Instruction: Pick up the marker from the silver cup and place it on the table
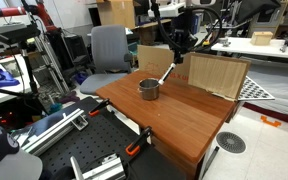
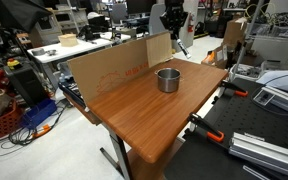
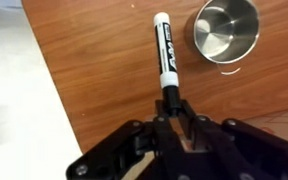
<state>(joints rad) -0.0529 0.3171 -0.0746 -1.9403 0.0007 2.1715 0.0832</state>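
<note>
- The marker (image 3: pixel 166 55) is out of the silver cup (image 3: pixel 227 28) and hanging from the gripper (image 3: pixel 171 108), whitish body pointing away and down towards the wood.
- The jaws are clamping on the marker's dark end, one finger on either side.
- In the wrist view the marker is sitting left of the cup and apart from it. The cup is standing upright on the table (image 1: pixel 184 115) and showing nothing inside.
- In an exterior view the marker is slanting down from the gripper to near the cup's rim. Its free tip is not touching the tabletop.
- So the pick looks finished, and the placing is the step in hand.
- The next move is calling for a shift over bare wood clear of the cup. Then comes a low descent and an opening of the jaws. It's a round stick, so a high drop risks a roll.
- The cardboard panel (image 1: pixel 216 75) is standing along the far edge, well away from the marker.
</note>
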